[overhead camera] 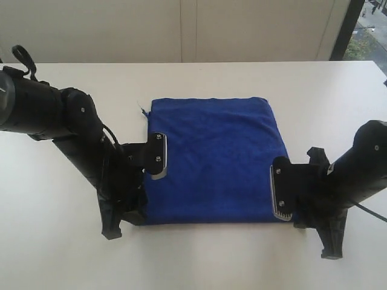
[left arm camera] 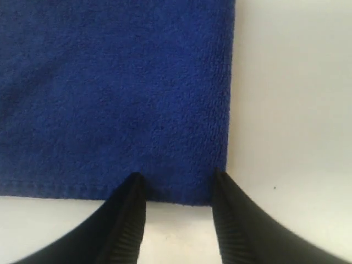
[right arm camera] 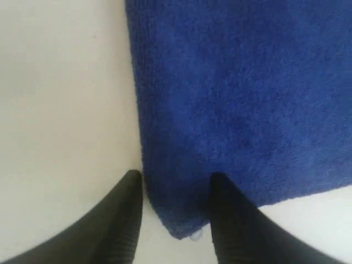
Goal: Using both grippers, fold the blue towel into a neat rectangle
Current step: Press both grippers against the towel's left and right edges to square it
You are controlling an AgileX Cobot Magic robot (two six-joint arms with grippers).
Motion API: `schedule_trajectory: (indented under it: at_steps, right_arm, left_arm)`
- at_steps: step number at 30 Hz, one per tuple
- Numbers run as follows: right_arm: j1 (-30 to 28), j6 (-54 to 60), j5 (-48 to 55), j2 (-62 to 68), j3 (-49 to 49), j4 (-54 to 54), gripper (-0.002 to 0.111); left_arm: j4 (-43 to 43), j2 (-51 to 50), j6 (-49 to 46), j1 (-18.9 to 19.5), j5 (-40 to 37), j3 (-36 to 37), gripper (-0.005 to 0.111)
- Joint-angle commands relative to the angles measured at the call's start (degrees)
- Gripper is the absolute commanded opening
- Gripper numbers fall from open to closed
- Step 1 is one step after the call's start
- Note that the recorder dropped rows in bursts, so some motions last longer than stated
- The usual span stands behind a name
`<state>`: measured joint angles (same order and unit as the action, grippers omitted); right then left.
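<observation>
The deep-blue terry towel (overhead camera: 211, 157) lies flat on the white table (overhead camera: 199, 260). Its 2 near corners sit between the spread jaws of the black left gripper (left arm camera: 177, 177) and black right gripper (right arm camera: 175, 177), equally close, nothing pinched.

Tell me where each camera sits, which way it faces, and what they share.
Exterior: raised, looking down on the blue towel on the table; left arm and right arm show.
Left wrist: on the left arm, looking past the open left gripper at a towel corner.
Right wrist: on the right arm, past the open right gripper at another corner.
Shared: all show towel and table.
</observation>
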<state>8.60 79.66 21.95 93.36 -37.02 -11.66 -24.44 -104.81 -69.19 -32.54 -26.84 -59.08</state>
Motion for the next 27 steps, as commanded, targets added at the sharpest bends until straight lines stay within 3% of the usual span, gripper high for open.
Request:
schedule_trajectory:
  at_steps: [1,11,21,27]
  right_arm:
    - [-0.01,-0.32,-0.86,1.07,0.08,-0.02,0.039]
    - [-0.01,-0.35,-0.29,0.89,0.08,-0.11,0.039]
    - [-0.01,-1.46,2.43,-5.9,-0.16,0.16,0.039]
    - [-0.01,-5.43,4.53,-7.33,-0.16,9.12,0.039]
  left_arm:
    - [-0.58,-0.96,-0.22,-0.18,-0.73,0.41,0.046]
    - [-0.58,-2.72,-0.22,-0.18,-0.68,0.41,0.046]
    - [3.47,3.57,0.39,-0.18,-5.56,0.41,0.046]
    - [6.05,3.8,1.26,-0.18,-7.21,0.41,0.046]
